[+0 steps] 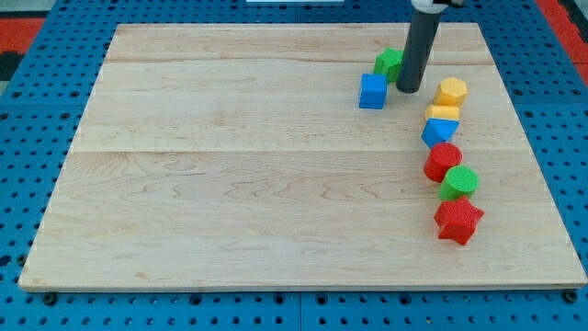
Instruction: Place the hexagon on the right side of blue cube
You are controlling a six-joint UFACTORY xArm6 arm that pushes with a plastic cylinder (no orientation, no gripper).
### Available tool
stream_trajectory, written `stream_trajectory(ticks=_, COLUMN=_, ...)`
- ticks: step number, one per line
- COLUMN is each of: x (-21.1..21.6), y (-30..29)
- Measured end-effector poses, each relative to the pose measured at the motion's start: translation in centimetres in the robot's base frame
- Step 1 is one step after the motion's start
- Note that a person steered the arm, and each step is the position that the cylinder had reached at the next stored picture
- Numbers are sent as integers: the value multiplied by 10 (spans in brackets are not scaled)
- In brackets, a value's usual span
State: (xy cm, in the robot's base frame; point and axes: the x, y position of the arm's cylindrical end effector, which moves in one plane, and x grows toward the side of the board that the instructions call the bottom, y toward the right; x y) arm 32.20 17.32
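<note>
Tip: my tip (408, 90) sits between blue cube (373, 91) and yellow hexagon (451, 91)
Hexagon: at cube's 3 o'clock, apart
Progress: seems nearly done
Jaws: none fitted, state cannot be told

The wooden board (230, 184) carries 8 blocks, all clustered toward the view's right.

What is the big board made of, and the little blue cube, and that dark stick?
The board looks like pale wood: grain lines and plank seams show, matte finish. The blue cube seems plastic: solid bright colour, slightly ridged faces. The rod, ending at my tip right of that cube, looks like dark smooth metal or plastic; I cannot tell which.
</note>
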Motion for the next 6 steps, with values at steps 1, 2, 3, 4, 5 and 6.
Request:
stream_trajectory(ticks=1, x=-13, y=66)
stream_trajectory(ticks=2, x=18, y=76)
stream_trajectory(ticks=3, x=49, y=7)
stream_trajectory(ticks=4, x=90, y=-15)
stream_trajectory(ticks=5, x=127, y=-18)
stream_trajectory(ticks=6, x=105, y=-20)
